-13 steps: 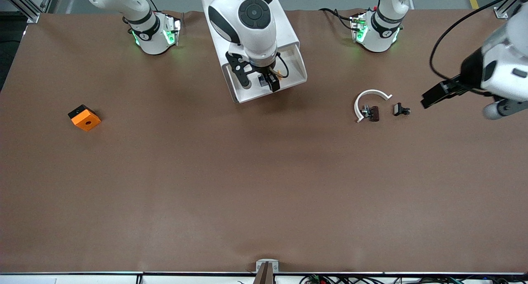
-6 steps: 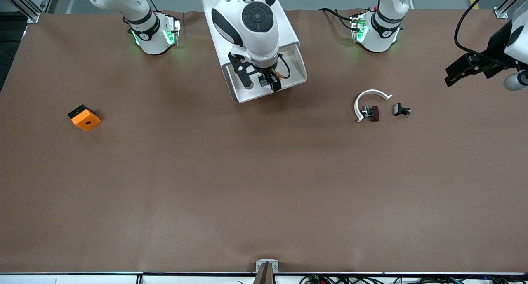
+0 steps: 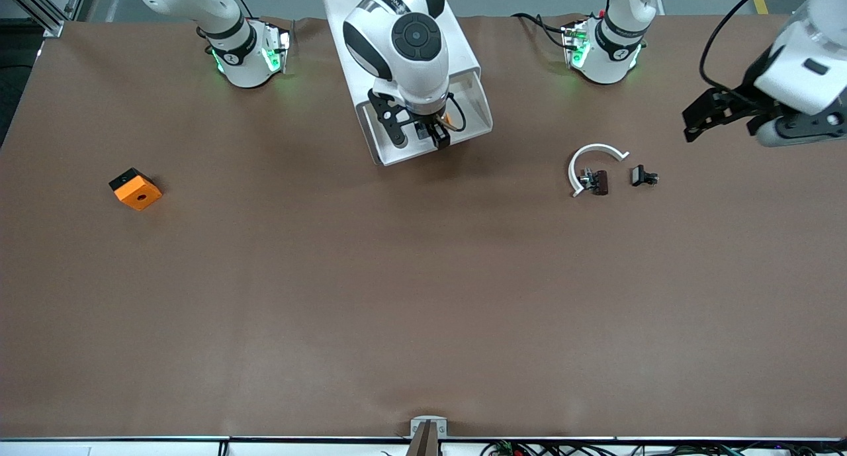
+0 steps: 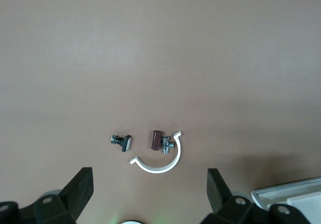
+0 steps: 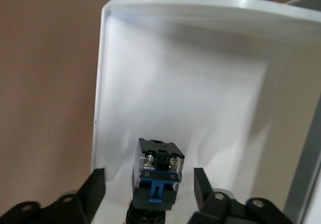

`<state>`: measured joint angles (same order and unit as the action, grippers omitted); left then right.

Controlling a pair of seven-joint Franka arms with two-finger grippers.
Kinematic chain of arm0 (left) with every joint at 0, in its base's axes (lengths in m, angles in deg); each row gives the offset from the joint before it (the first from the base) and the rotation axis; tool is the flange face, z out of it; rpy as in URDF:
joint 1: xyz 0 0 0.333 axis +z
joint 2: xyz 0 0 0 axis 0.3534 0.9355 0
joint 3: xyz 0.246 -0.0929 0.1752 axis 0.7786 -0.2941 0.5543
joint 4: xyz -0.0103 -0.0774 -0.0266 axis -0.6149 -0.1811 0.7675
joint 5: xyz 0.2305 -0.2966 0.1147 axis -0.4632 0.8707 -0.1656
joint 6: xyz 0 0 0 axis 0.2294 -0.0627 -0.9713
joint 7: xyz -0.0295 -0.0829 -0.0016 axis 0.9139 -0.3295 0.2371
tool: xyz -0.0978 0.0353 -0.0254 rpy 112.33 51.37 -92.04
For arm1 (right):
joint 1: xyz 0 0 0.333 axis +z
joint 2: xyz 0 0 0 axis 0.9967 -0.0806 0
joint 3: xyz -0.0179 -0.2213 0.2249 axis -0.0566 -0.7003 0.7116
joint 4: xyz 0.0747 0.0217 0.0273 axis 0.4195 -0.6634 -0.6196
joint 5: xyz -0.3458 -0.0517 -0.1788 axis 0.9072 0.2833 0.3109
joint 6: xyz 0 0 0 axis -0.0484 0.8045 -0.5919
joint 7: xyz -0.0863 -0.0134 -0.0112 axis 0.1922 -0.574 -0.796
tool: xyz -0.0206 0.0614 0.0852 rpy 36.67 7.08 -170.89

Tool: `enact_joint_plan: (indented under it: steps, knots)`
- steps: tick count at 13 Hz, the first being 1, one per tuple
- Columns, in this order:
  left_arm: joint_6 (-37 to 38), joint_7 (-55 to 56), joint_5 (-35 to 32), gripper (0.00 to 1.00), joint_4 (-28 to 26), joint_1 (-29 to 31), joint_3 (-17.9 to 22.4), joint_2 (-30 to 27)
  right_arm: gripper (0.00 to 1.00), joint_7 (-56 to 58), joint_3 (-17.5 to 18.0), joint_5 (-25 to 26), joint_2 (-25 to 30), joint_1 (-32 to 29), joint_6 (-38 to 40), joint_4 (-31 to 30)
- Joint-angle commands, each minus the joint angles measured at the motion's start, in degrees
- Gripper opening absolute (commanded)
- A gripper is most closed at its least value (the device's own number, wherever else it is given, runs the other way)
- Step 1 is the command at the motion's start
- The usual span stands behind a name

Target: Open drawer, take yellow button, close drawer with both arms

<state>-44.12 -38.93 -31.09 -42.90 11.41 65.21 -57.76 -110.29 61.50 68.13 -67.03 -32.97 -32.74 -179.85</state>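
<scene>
The uppermost drawer [image 3: 475, 114] of the white cabinet [image 3: 463, 49] stands pulled open. My right gripper [image 3: 430, 135] is down inside it, open. In the right wrist view the drawer [image 5: 165, 73] holds the button [image 5: 156, 176], its dark body with blue clip lying between my right gripper's [image 5: 148, 194] spread fingers, apart from both. A bit of orange cap [image 3: 449, 120] shows beside the gripper. My left gripper [image 3: 700, 115] is open and empty, up over bare table at the left arm's end; in its wrist view [image 4: 149, 194] nothing lies between the fingers.
A white C-shaped ring [image 3: 593, 153] with a small brown part [image 3: 599, 181] and a small dark part [image 3: 643, 176] lie toward the left arm's end; they show in the left wrist view [image 4: 160, 164]. An orange square block [image 3: 135, 188] lies toward the right arm's end.
My left gripper swung up and away from beside the small parts, then came back a little. My right gripper stayed in the drawer, sinking slightly.
</scene>
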Motion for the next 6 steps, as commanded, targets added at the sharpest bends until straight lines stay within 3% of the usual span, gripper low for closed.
enact_joint_plan:
  steps: [1,3,6]
  knots:
    - [-3.1,-5.8,-1.2,1.0,-7.4,0.4,0.1,-5.5,0.24,0.5,-0.3,-0.8,-0.8,0.7,-0.1,1.1]
    - [-3.3,-6.1,-0.9,1.0,-7.8,0.3,0.1,-5.1,0.14,0.9,-0.3,-0.7,-0.8,0.7,0.0,1.6]
    - [-3.5,-5.0,-0.3,1.0,-9.2,-0.2,-0.2,-4.8,0.14,1.6,-0.3,-0.8,-0.7,0.2,0.6,3.1]
